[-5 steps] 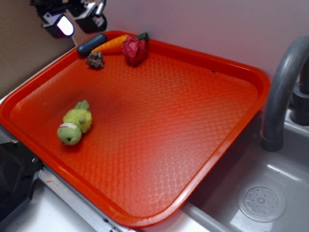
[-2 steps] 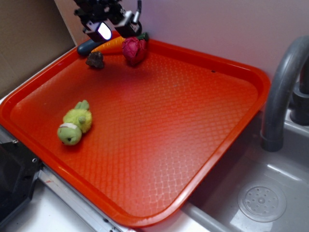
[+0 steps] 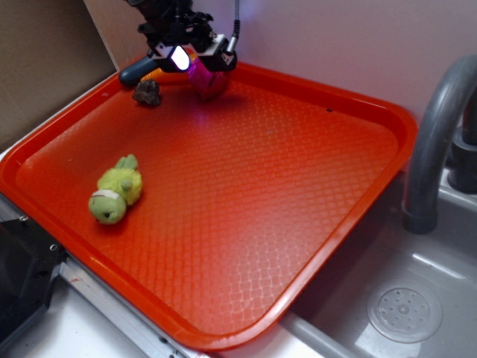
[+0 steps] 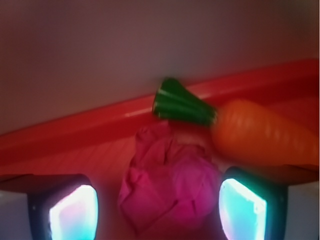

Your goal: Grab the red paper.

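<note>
Tool spread wide, fingers either side of red paper, contact unclear.

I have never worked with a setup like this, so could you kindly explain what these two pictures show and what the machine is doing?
This is a small robot arm, a WidowX 250. One picture comes from a camera standing outside, looking down at an orange tray beside a grey sink. The other comes from a camera on the arm's wrist, looking out between its jaws.

On the tray lie a green plush toy, a small brown lumpy wad, a dark blue object, an orange toy carrot and the red paper, a crumpled wad touching the carrot's green top.

The gripper hangs over the red paper. In the wrist view its lit jaws stand open on either side of the paper; nothing is held.
</note>
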{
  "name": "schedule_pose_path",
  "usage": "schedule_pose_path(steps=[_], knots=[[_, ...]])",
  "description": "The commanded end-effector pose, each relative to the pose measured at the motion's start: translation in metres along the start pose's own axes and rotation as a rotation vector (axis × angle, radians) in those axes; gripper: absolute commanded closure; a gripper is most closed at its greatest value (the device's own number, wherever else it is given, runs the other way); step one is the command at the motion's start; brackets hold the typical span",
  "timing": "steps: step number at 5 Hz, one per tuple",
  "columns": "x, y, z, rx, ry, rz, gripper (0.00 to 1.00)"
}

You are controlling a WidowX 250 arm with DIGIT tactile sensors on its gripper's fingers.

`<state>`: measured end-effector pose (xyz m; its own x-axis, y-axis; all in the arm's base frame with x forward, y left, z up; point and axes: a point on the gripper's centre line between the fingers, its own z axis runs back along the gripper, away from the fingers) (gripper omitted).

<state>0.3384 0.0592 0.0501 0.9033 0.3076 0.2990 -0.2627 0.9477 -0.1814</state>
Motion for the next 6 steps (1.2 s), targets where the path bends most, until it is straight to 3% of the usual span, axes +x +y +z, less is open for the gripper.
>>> schedule_pose_path(steps=[1,2,3,5,6], knots=[[0.028,-0.004,-0.01,0.011,-0.012,-0.071,0.0],[0.019,-0.009,-0.004,0.034,-0.007,-0.107,1.0],[0.01,-0.011,0.014,0.023,-0.008,-0.116,1.0],[-0.01,-0.031,0.081,0.126,-0.002,-0.151,1.0],[-0.034,-0.053,0.129,0.095,0.054,-0.221,1.0]])
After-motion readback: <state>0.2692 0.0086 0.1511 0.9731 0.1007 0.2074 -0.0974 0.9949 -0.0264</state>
